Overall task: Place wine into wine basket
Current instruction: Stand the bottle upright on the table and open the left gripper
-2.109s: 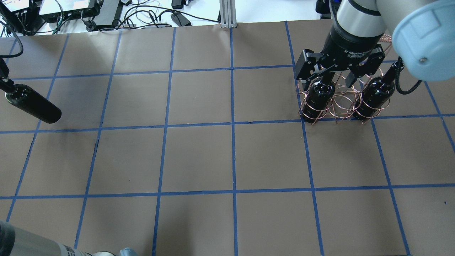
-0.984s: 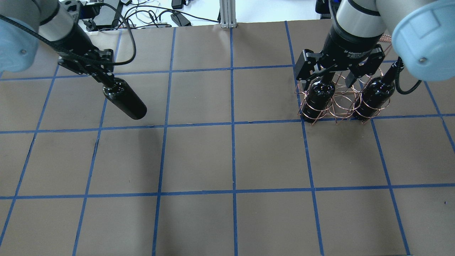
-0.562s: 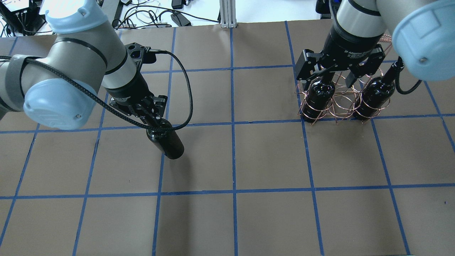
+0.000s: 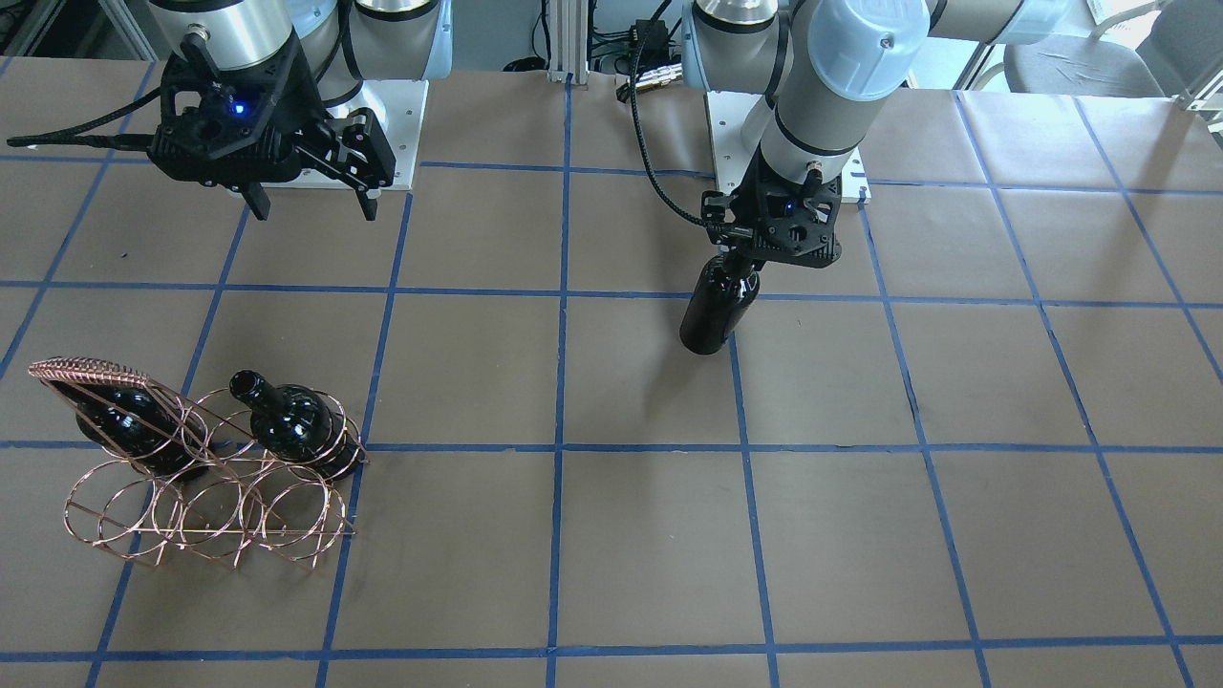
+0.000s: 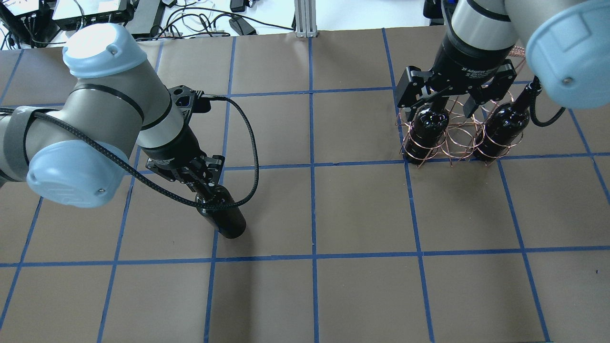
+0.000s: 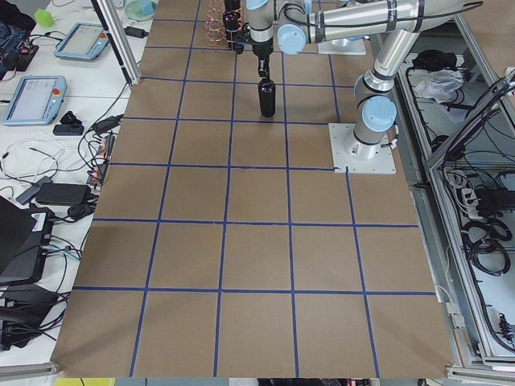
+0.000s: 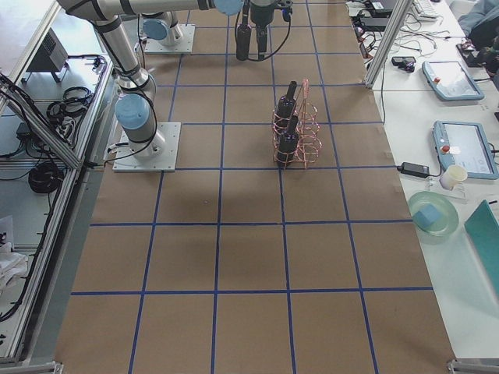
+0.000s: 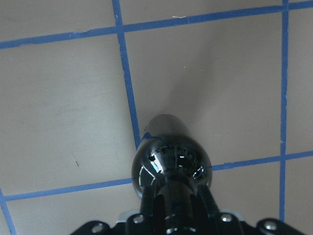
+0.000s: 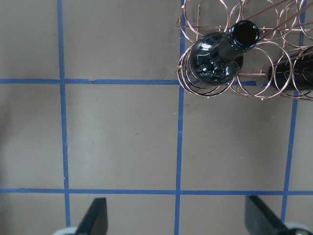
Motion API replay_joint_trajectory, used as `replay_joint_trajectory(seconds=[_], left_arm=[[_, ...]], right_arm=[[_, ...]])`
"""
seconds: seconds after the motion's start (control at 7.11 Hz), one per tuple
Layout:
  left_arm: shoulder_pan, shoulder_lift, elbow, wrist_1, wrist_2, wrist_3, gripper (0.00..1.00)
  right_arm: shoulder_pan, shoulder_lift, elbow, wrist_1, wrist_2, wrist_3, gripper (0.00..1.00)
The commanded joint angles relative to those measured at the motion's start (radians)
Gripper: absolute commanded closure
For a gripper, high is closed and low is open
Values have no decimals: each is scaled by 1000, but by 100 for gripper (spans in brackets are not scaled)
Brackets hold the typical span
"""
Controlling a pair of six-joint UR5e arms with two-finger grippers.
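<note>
Brown tabletop [image 5: 362, 214] with a blue tape grid. The left hand [image 4: 755, 260] clamps the neck of the wine [image 4: 712, 311], held upright left of centre, well apart from the wine basket [image 4: 91, 371] at far right. The right hand [image 4: 312, 205] hangs wide open, raised near the wine basket.

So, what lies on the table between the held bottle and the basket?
Nothing. In the overhead view there is only bare table with blue tape lines between the bottle and the basket.
</note>
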Motion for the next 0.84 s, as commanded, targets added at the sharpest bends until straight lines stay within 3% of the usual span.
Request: replay_joint_trajectory(seconds=[0.0, 0.28, 0.42, 0.56, 0.7], left_arm=[[-3, -4, -5, -15, 2, -1, 100], [-3, -16, -2, -15, 0, -2, 100], [-1, -24, -1, -15, 3, -4, 84], [-1, -24, 2, -15, 3, -13, 22], [-1, -18, 18, -18, 5, -28, 0]], right_arm=[[-1, 0, 0, 0, 2, 0, 0], [1, 0, 0, 0, 0, -2, 0], [1, 0, 0, 0, 0, -2, 0], [0, 0, 0, 0, 0, -2, 0], [1, 0, 0, 0, 0, -2, 0]])
